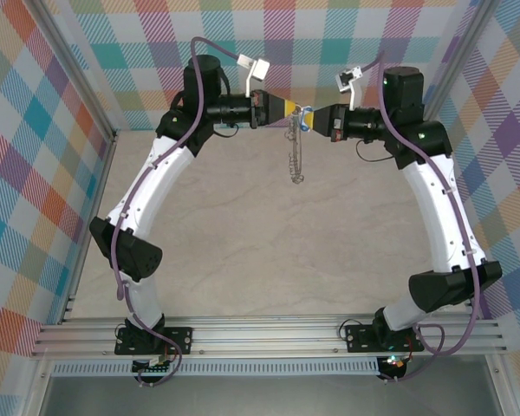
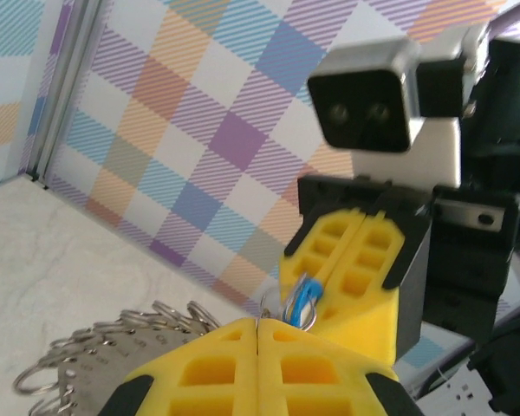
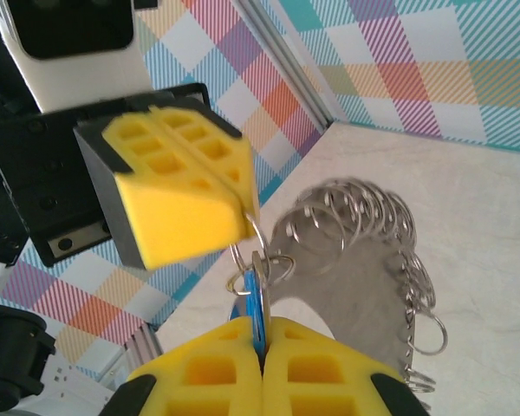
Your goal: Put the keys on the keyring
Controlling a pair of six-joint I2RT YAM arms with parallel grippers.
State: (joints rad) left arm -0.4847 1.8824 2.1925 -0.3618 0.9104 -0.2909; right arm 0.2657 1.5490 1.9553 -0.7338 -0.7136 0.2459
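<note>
Yellow left claw [image 2: 258,324], yellow right claw [image 3: 262,324], blue-tagged keys [image 3: 255,303], grey keyring [image 3: 355,286], plaid walls [image 1: 35,130], beige table [image 1: 243,243]

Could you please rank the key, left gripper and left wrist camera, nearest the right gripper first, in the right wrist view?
1. key, pinched in the right gripper, bottom centre.
2. left gripper, just beyond, upper left.
3. left wrist camera, top left, behind.

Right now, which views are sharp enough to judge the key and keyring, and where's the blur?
Top external: evenly lit and sharp, but the key and keyring are tiny. Left wrist: the left fingers and the keyring are soft. Right wrist: those fingers look smeared, the keyring crisper.
</note>
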